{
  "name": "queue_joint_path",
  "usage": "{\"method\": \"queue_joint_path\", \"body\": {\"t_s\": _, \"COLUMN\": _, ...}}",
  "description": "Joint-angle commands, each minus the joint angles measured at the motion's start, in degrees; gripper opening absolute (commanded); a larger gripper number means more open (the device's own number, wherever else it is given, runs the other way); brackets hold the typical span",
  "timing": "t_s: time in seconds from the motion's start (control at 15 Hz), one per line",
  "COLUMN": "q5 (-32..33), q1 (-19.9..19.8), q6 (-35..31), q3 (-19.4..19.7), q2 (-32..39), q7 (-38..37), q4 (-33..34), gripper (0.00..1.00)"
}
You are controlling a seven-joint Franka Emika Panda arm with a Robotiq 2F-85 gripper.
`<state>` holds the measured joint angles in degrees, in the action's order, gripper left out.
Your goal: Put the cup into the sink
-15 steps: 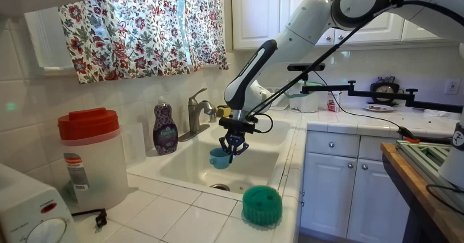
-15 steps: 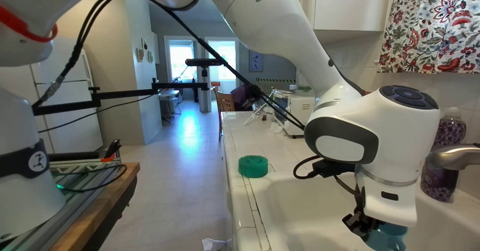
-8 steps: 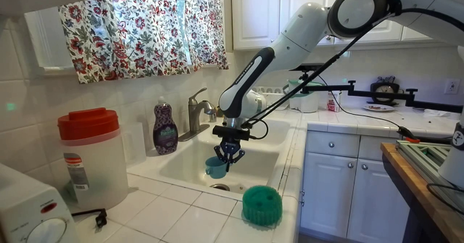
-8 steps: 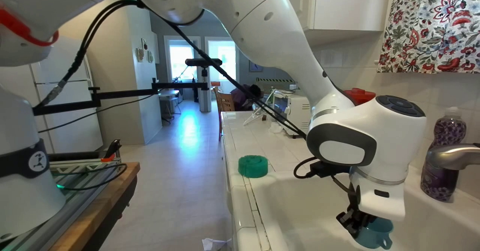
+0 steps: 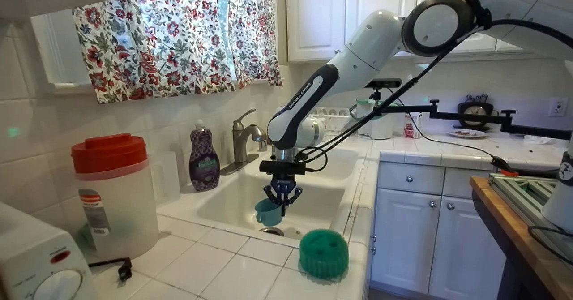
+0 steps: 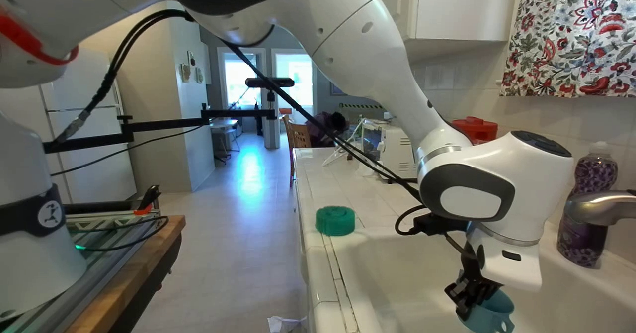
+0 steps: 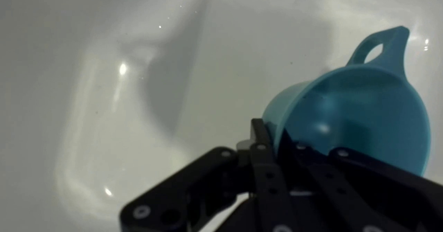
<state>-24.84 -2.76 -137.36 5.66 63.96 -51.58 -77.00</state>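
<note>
In an exterior view, the arm (image 5: pixel 365 47) is being held arched leftward, the gripper (image 5: pixel 283 204) pointed downward, jaws clamped.

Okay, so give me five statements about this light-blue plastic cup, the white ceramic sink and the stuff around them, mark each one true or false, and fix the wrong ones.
1. The light-blue plastic cup is over the white ceramic double-basin sink. True.
2. The cup is free of any grip. False: the black two-fingered gripper is shut on it.
3. The purple-patterned plastic bottle stands upright beside the brushed-metal faucet. True.
4. The cup touches the faucet. False: they are apart.
5. The round green ridged object sits on the white tiled countertop. True.
</note>
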Motion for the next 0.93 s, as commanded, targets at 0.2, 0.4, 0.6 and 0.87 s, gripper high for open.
{"method": "queue_joint_path", "body": {"t_s": 0.2, "q5": 1.4, "q1": -0.7, "q6": 0.1, "q3": -0.8, "q2": 0.2, "q7": -0.6, "q4": 0.4, "gripper": 0.07}}
{"method": "queue_joint_path", "body": {"t_s": 0.4, "q5": 1.2, "q1": -1.3, "q6": 0.7, "q3": -1.1, "q2": 1.9, "q7": -0.7, "q4": 2.6, "gripper": 0.02}}
{"method": "queue_joint_path", "body": {"t_s": 0.6, "q5": 1.3, "q1": -1.7, "q6": 0.9, "q3": -1.6, "q2": 3.8, "q7": -0.5, "q4": 4.4, "gripper": 0.02}}
{"method": "queue_joint_path", "body": {"t_s": 0.87, "q5": 1.7, "q1": -1.6, "q6": 0.8, "q3": -1.8, "q2": 6.7, "q7": -0.3, "q4": 7.4, "gripper": 0.02}}
